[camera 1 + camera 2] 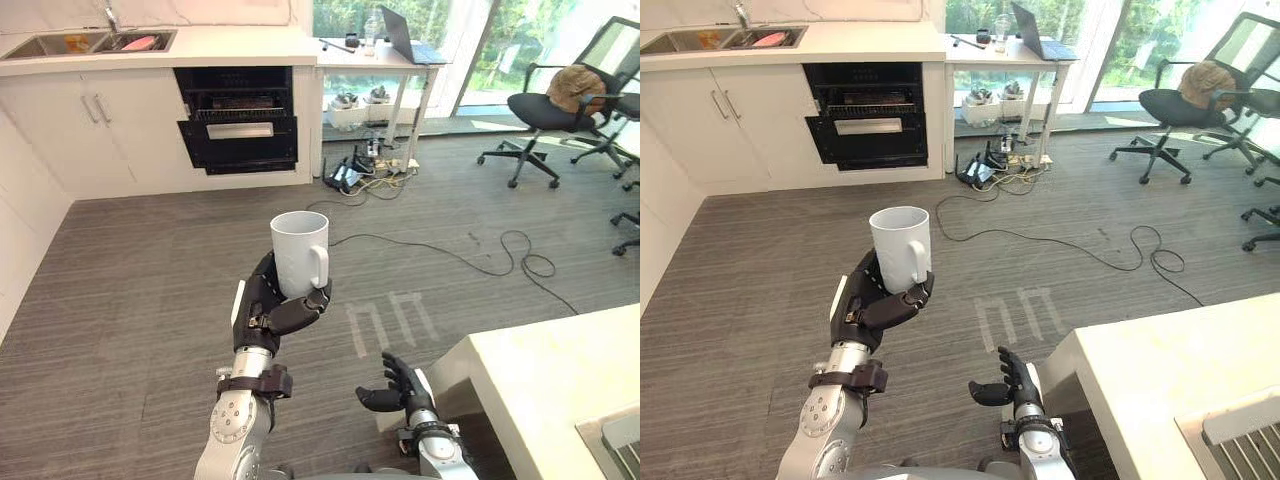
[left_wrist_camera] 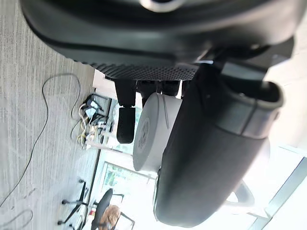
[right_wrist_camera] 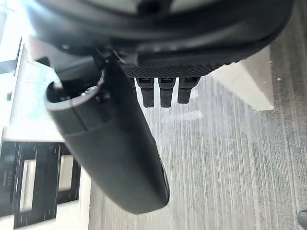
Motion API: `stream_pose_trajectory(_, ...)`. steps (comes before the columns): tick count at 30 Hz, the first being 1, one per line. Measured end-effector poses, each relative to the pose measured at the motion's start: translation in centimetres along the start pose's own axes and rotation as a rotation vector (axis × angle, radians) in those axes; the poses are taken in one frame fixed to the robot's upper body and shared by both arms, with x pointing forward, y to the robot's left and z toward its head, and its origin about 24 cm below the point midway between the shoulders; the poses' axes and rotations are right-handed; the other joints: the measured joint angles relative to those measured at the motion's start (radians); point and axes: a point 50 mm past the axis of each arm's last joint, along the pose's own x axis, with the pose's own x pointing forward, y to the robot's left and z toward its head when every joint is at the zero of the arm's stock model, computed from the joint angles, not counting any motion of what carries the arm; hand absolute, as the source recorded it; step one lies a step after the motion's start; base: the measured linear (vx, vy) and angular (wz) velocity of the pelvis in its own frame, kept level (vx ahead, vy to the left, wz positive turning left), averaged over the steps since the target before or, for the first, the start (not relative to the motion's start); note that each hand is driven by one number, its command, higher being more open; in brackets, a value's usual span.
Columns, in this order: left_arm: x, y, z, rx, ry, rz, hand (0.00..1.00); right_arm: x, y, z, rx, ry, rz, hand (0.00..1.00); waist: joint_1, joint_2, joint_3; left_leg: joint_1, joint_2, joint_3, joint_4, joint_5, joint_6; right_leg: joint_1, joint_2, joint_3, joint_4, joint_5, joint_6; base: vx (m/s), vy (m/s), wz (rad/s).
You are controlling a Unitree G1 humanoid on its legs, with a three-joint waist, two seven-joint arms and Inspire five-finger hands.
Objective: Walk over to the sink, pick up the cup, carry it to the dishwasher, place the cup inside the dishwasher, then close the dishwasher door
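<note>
Aloft, left hand (image 1: 266, 306) clasping cup (image 1: 298, 250), right hand (image 1: 400, 386) low, relaxed.

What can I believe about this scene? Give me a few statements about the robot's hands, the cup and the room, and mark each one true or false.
1. The left robot hand holds a white cup upright. True.
2. The right robot hand grips a plate. False: it is open and holds nothing.
3. The cup sits inside the dishwasher. False: the cup is in the left robot hand, and the open dishwasher stands across the floor, under the counter.
4. A laptop stands open on the table by the windows. True.
</note>
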Motion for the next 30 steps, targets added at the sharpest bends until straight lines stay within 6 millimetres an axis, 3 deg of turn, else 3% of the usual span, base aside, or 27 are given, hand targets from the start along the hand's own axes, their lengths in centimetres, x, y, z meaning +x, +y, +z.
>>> stream_pose_trajectory(6, -0.1, 0.0, -1.7, -0.006, 0.084, 0.022, 0.3, -0.8, 0.0, 0.1, 0.119, -0.013, -0.06, 0.9, -0.03, 0.003, -0.023, -0.009, 0.046, 0.054, 0.002, -0.014, -0.044, 0.013, -0.013, -0.107, 0.003, -0.019, -0.01, 0.02, -0.062, 0.18)
stream_pose_trajectory(9, -0.4, 0.4, -2.5, 0.002, 0.127, 0.039, 0.3, -0.3, -0.5, 1.3, 0.2, -0.045, -0.086, 0.9, -0.02, 0.005, -0.024, -0.035, 0.036, -0.011, 0.011, 0.003, -0.045, 0.022, -0.024, -0.16, 0.023, -0.039, -0.006, 0.05, -0.065, 0.69)
stream_pose_trajectory(12, -0.4, 1.3, -2.3, -0.002, 0.123, 0.078, 0.3, 0.7, -2.2, 3.3, 0.254, -0.113, -0.15, 0.9, -0.012, 0.013, -0.018, -0.091, 0.024, -0.094, 0.056, 0.004, -0.047, 0.022, -0.038, -0.236, 0.029, -0.052, -0.007, 0.01, -0.043, 0.85)
stream_pose_trajectory(14, -0.3, 2.6, -1.9, 0.011, 0.108, 0.138, 0.3, 1.3, -3.9, 5.2, 0.239, -0.188, -0.202, 0.9, 0.006, 0.033, -0.002, -0.118, 0.017, -0.142, 0.081, 0.007, -0.052, 0.033, -0.043, -0.286, 0.028, -0.057, -0.01, -0.03, -0.034, 0.63)
stream_pose_trajectory(17, -0.2, 3.0, -1.7, 0.009, 0.099, 0.153, 0.3, 1.4, -5.6, 5.6, 0.227, -0.21, -0.254, 0.9, 0.011, 0.047, 0.012, -0.13, 0.007, -0.156, 0.074, 0.007, -0.072, 0.057, -0.064, -0.356, 0.023, -0.066, -0.011, -0.08, -0.008, 0.77)
stream_pose_trajectory(19, -0.2, 2.8, -1.7, 0.006, 0.096, 0.142, 0.3, 1.3, -6.4, 5.4, 0.241, -0.203, -0.295, 0.9, 0.007, 0.042, 0.021, -0.157, 0.06, 0.019, 0.098, -0.032, -0.041, 0.071, -0.085, -0.424, 0.007, -0.069, -0.01, -0.06, 0.02, 0.91)
stream_pose_trajectory(21, -0.2, 2.2, -1.8, -0.015, 0.1, 0.122, 0.3, 1.3, -7.3, 5.4, 0.22, -0.207, -0.323, 0.9, 0.005, 0.073, 0.027, -0.181, 0.107, 0.155, 0.142, -0.032, -0.023, 0.069, -0.1, -0.462, 0.018, -0.087, 0.007, 0.03, 0.116, 0.7)
stream_pose_trajectory(23, -0.3, 2.0, -2.0, -0.018, 0.108, 0.116, 0.3, 1.5, -7.2, 5.5, 0.216, -0.2, -0.321, 0.9, 0.011, 0.083, 0.033, -0.182, 0.103, 0.164, 0.149, -0.003, -0.013, 0.068, -0.123, -0.463, 0.043, -0.102, 0.032, 0.07, 0.127, 0.23)
stream_pose_trajectory(25, -0.3, 2.2, -1.9, -0.009, 0.107, 0.112, 0.3, 1.7, -6.4, 5.8, 0.224, -0.206, -0.297, 0.9, 0.008, 0.08, 0.036, -0.196, 0.073, 0.163, 0.201, -0.056, 0.004, 0.06, -0.166, -0.458, 0.082, -0.125, 0.065, 0.14, 0.143, 0.08)
stream_pose_trajectory(27, -0.3, 2.3, -1.9, -0.01, 0.107, 0.117, 0.3, 1.7, -6.1, 5.7, 0.215, -0.202, -0.281, 0.9, 0.008, 0.076, 0.038, -0.203, 0.05, 0.165, 0.251, -0.109, 0.016, 0.054, -0.212, -0.453, 0.145, -0.153, 0.078, 0.19, 0.168, 0.13)
stream_pose_trajectory(28, -0.3, 2.2, -1.9, -0.012, 0.106, 0.117, 0.3, 1.8, -5.9, 5.7, 0.206, -0.199, -0.268, 0.9, 0.003, 0.071, 0.044, -0.194, 0.019, 0.162, 0.28, -0.145, 0.031, 0.038, -0.257, -0.424, 0.243, -0.171, 0.079, 0.28, 0.206, 0.29)
stream_pose_trajectory(30, -0.2, 2.1, -1.7, -0.013, 0.1, 0.111, 0.3, 1.8, -5.7, 5.6, 0.205, -0.188, -0.26, 0.9, -0.009, 0.063, 0.051, -0.175, -0.007, 0.14, 0.29, -0.168, 0.047, -0.02, -0.289, -0.322, 0.404, -0.156, 0.027, 0.24, 0.15, 0.41)
